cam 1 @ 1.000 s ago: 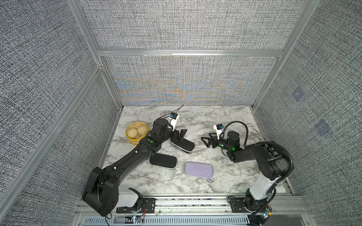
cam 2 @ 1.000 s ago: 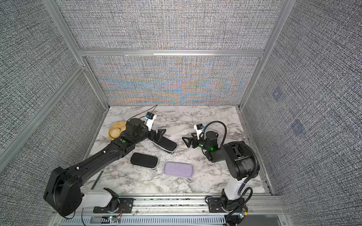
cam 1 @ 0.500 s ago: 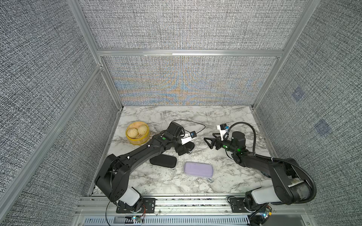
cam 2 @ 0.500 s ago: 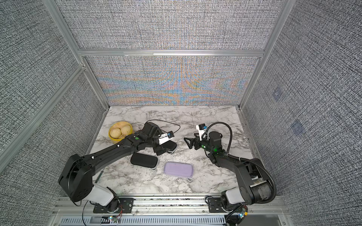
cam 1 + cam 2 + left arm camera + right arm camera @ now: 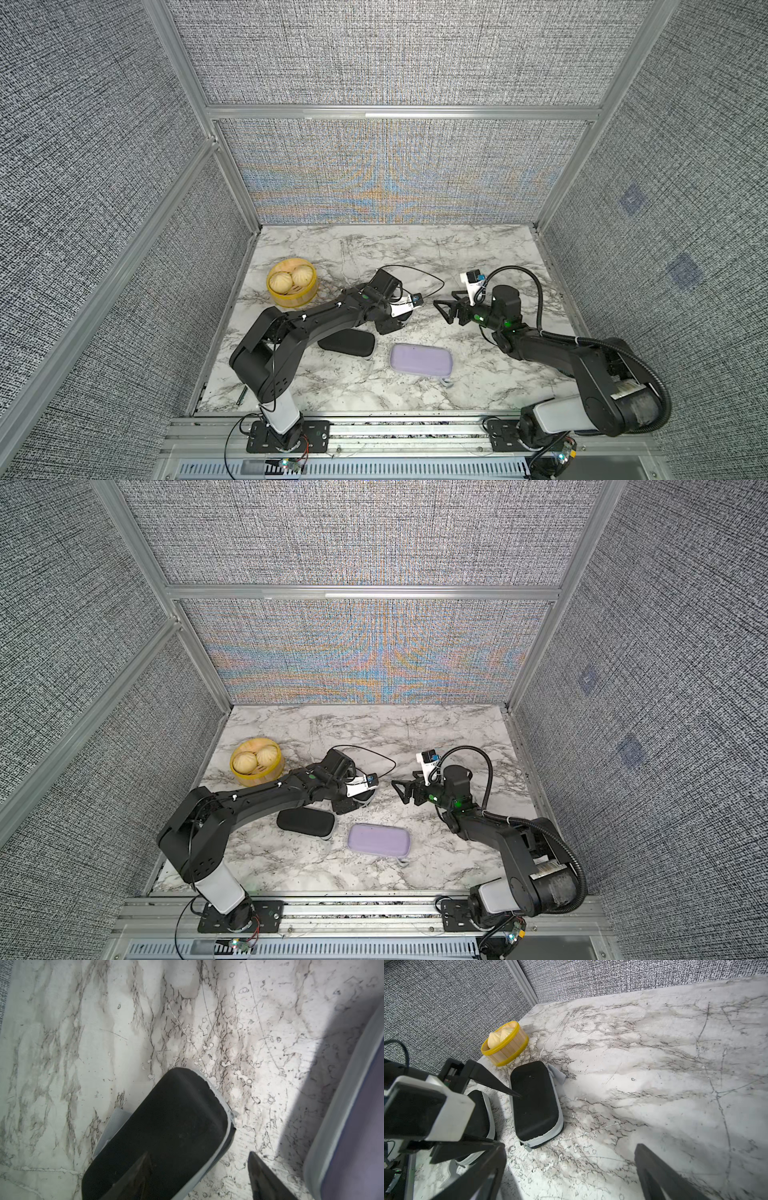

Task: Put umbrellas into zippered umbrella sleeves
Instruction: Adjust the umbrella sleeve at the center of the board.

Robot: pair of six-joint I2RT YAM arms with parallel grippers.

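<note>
Three shut zippered umbrella sleeves lie on the marble table; no umbrellas are in view. My left gripper point(image 5: 390, 326) is low over one black sleeve point(image 5: 162, 1136), open. One fingertip point(image 5: 141, 1176) is above the sleeve's top and the other point(image 5: 264, 1178) is beside its grey zipper edge. That same sleeve point(image 5: 534, 1101) shows in the right wrist view. A second black sleeve point(image 5: 347, 343) lies nearer the front, and the lavender sleeve point(image 5: 420, 360) to its right. My right gripper point(image 5: 446, 309) is open and empty, facing the left one.
A yellow steamer basket point(image 5: 292, 282) with buns stands at the back left, close to the left wall. A small dark stick point(image 5: 241, 395) lies at the front left corner. Grey fabric walls enclose three sides. Bare marble point(image 5: 478, 257) lies behind and right.
My left arm has swung right and come down over the black sleeve, and its jaws have narrowed. My right arm has drawn back a little, its jaws still wide.
</note>
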